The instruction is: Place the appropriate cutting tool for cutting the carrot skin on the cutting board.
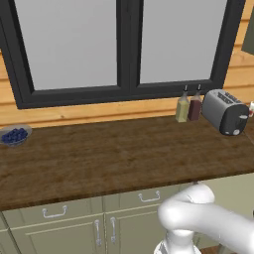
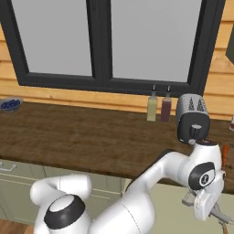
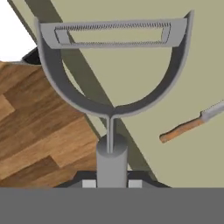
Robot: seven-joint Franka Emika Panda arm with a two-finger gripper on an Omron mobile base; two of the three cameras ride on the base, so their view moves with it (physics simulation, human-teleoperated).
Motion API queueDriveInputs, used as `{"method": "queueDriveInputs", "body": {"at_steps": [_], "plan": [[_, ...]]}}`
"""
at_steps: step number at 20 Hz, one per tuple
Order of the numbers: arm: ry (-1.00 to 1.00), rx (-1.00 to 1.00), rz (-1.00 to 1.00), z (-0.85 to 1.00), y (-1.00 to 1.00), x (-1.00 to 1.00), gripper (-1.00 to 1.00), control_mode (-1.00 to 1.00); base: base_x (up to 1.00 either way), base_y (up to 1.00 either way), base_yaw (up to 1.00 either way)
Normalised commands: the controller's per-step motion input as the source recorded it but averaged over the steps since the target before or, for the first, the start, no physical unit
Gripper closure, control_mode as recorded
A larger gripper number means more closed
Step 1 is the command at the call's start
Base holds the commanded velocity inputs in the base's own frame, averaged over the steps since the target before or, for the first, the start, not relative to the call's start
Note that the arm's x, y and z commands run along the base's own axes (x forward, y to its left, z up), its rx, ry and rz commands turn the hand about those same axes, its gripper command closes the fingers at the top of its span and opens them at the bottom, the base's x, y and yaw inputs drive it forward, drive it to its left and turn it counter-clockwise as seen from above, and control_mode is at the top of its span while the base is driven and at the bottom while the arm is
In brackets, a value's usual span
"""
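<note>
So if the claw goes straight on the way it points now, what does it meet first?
Probably the pale cabinet front: the peeler held in the claw leads toward it. The knife lies off to the side. Depth is unclear.

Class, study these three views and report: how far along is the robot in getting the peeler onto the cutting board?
Done: the end effector has picked the right tool and is shut on the peeler, whose handle rises between its tips. In hand: the peeler hangs off the counter edge, over cabinet fronts and floor. Nearby lies a wooden-handled knife. Left: carrying the peeler to a cutting board and releasing it.
</note>
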Motion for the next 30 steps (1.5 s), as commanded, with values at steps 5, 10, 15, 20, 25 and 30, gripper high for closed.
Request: {"method": "queueDriveInputs", "body": {"at_steps": [5,10,15,20,25,30], "plan": [[-0.17,0.01,0.22,1.00,-0.13,0.05,1.00,-1.00,0.00,0.00,0.00],[-0.19,0.01,0.13,0.89,-0.26,0.43,1.00,-1.00,0.00,0.00,0.00],[-0.12,0.02,0.05,0.35,-0.23,0.72,1.00,-1.00,0.00,0.00,0.00],[-0.07,0.00,0.04,-0.04,-0.08,0.71,1.00,-1.00,0.00,0.00,0.00],[-0.08,0.00,0.05,-0.31,0.00,0.53,1.00,-1.00,0.00,0.00,0.00],[-0.11,0.00,0.07,-0.54,-0.01,0.29,1.00,-1.00,0.00,0.00,0.00]]}}
